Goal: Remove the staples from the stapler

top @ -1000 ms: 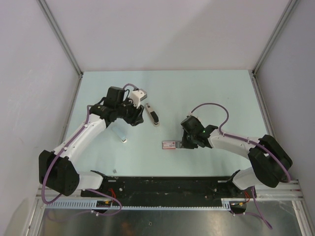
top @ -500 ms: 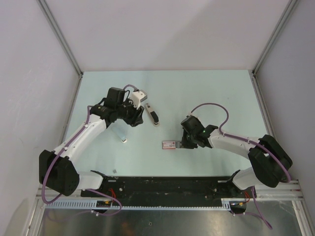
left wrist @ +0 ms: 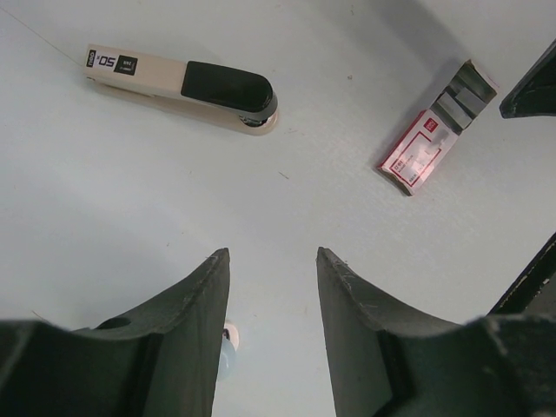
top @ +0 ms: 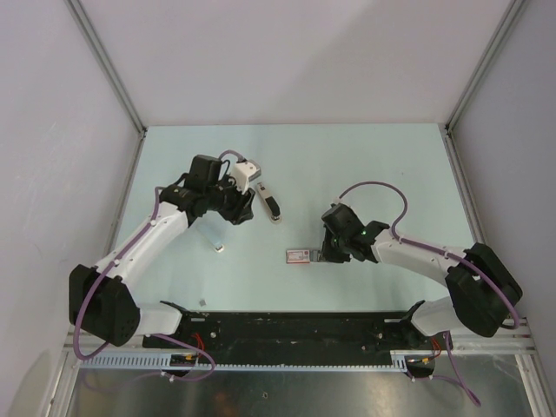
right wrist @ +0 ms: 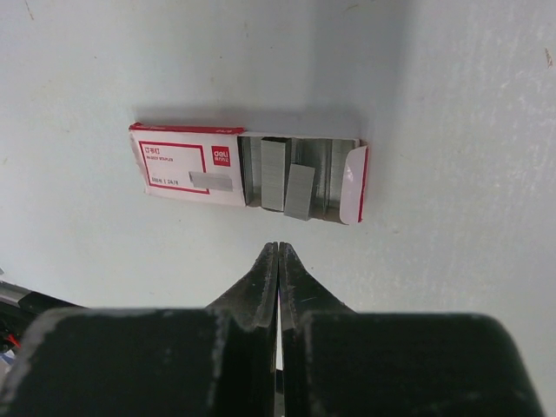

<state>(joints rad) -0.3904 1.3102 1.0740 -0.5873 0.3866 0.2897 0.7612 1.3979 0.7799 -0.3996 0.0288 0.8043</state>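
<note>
Left end effector (left wrist: pixel 272 256) open, its two dark fingers (left wrist: pixel 187 326) parted by a moderate gap with nothing between them; it hangs above the desk (top: pixel 373 161), left of the middle, tips angled down toward the pale surface. The stapler (left wrist: pixel 182 87) stands upright on its base about midway between the near and far edges and a little toward the left edge, just beside the left end effector on its right in the top view, apart from the fingers. Cream-grey body with a black top part, a small dark label near one end; arm closed down onto the base. Right end effector (right wrist: pixel 278 249) closed, fingertips pressed together into a single point, gripping nothing that can be seen. It sits low, right of the middle and nearer the near edge, aimed at a red-and-white staple packet (right wrist: pixel 248 176) lying flat just ahead of its tips, not touching. Packet's end flap is open; grey staple strips (right wrist: pixel 300 191) show in the exposed tray, one lying slightly askew. Stapler and packet well apart. A small white object (top: pixel 220 248) rests on the desk nearer the left edge, partly hidden behind one left finger in the wrist view; too small to identify.
</note>
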